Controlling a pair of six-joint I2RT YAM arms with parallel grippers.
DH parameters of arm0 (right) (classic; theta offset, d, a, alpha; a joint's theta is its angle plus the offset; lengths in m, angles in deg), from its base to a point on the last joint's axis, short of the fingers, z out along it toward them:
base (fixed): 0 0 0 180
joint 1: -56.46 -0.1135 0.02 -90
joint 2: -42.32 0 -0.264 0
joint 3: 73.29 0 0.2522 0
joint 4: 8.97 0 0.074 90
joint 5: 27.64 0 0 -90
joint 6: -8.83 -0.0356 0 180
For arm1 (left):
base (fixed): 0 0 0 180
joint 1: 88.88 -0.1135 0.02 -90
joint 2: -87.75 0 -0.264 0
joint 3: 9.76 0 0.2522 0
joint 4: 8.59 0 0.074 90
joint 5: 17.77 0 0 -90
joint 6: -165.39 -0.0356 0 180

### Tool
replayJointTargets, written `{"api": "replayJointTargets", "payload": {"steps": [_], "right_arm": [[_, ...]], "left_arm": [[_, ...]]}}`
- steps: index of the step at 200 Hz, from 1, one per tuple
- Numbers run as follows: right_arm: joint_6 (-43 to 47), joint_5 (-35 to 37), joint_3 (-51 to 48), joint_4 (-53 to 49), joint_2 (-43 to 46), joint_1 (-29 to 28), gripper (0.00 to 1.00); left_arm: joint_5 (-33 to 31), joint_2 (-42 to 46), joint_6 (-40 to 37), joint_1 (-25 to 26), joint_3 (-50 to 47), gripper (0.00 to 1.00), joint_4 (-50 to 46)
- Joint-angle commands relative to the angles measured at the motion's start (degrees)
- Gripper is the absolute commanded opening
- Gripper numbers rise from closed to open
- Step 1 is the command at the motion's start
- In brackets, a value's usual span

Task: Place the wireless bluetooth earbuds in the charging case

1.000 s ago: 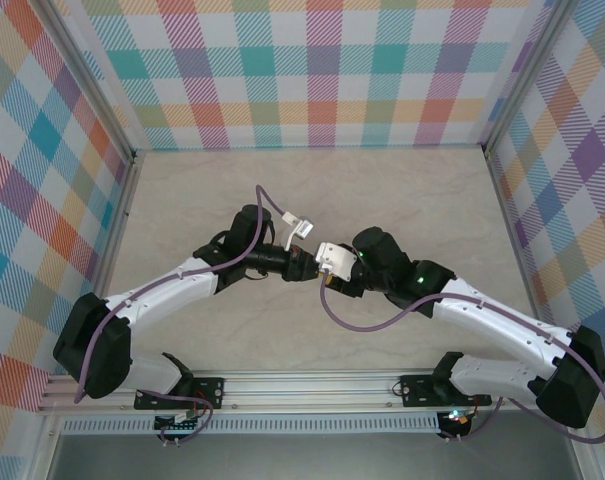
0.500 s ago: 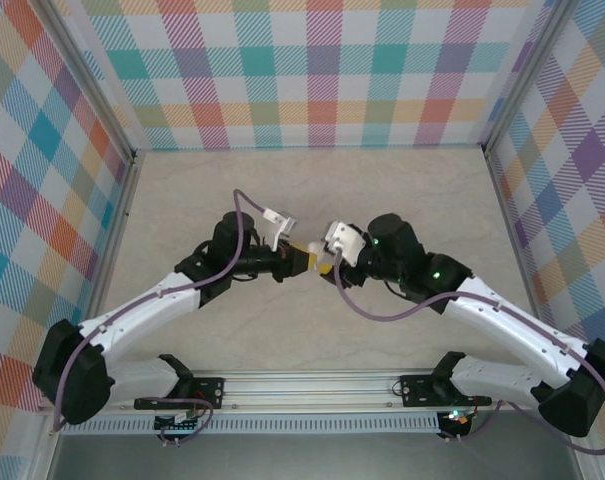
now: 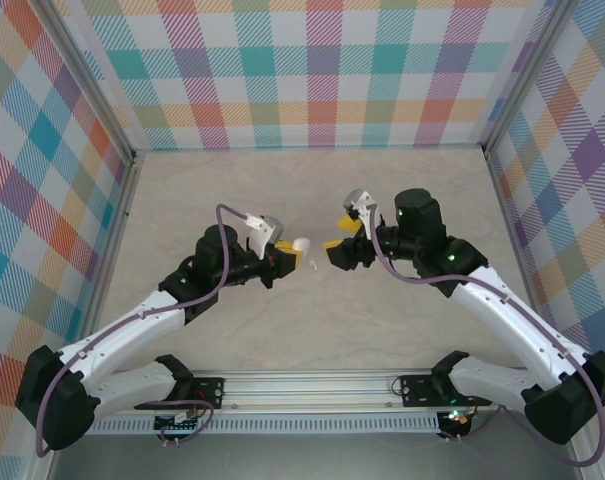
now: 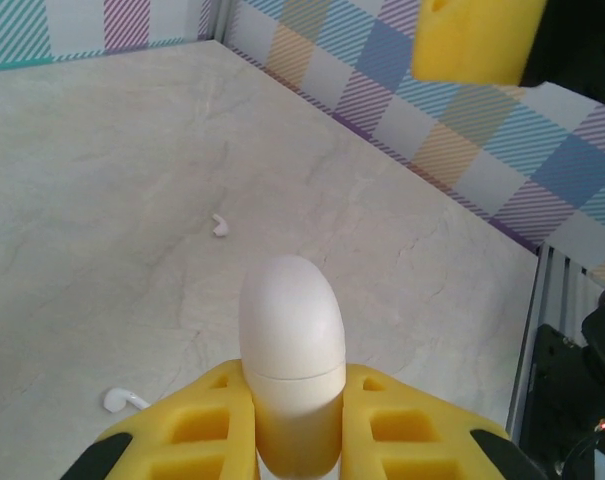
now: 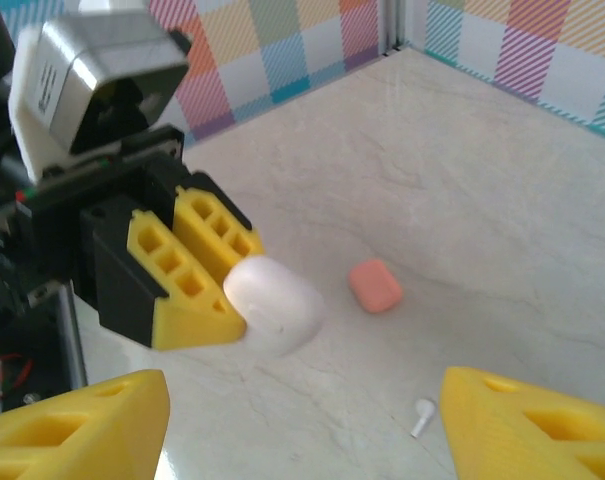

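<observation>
The white charging case, an egg-shaped closed shell, sticks up from between the yellow fingers of my left gripper, which is shut on it. From above, the case hangs over the table's middle, held by the left gripper. My right gripper faces it a short way to the right, open and holding nothing. In the right wrist view the case lies ahead of the open right gripper. Two white earbuds lie on the table, and one earbud lies near the right finger.
A salmon-pink case lies closed on the table beyond the white one. Checked walls stand round the pale marbled table, and a metal rail runs along the near edge.
The two grippers met at the centre on the white case. The right gripper has opened, let go and risen; the left has pulled back left, keeping the case.
</observation>
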Motion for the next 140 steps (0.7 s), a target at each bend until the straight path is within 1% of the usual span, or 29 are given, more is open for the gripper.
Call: {"api": "replayJointTargets", "payload": {"steps": [1,40,62,82,103,124,140], "right_arm": [[-5.9,-7.9,-0.3,6.5,-2.6,1.7,0.72],[-7.8,-15.6,1.6,6.6,-6.4,5.3,0.7],[-9.0,-19.0,1.2,6.4,-6.8,7.9,0.69],[-8.1,-18.9,0.2,5.6,-6.6,8.6,0.69],[-7.6,-17.1,0.9,4.1,-7.2,8.7,0.64],[-8.0,-18.2,3.0,2.2,-7.6,8.9,0.63],[-8.8,-19.0,3.1,2.9,-7.4,8.9,0.63]], "left_arm": [[2.7,-1.2,-4.3,-0.4,2.0,0.0,-2.2],[4.4,-2.4,-4.4,-0.4,2.4,0.0,-2.2],[7.5,-3.4,-5.5,-0.4,1.9,0.0,-0.3],[12.0,-4.7,-5.5,-0.4,1.9,0.0,2.8],[16.2,-5.8,-5.6,-0.5,2.1,0.0,6.3],[19.6,-6.5,-5.9,-0.6,2.4,0.0,9.0],[20.7,-7.5,-5.9,-0.6,2.5,0.0,10.9]]}}
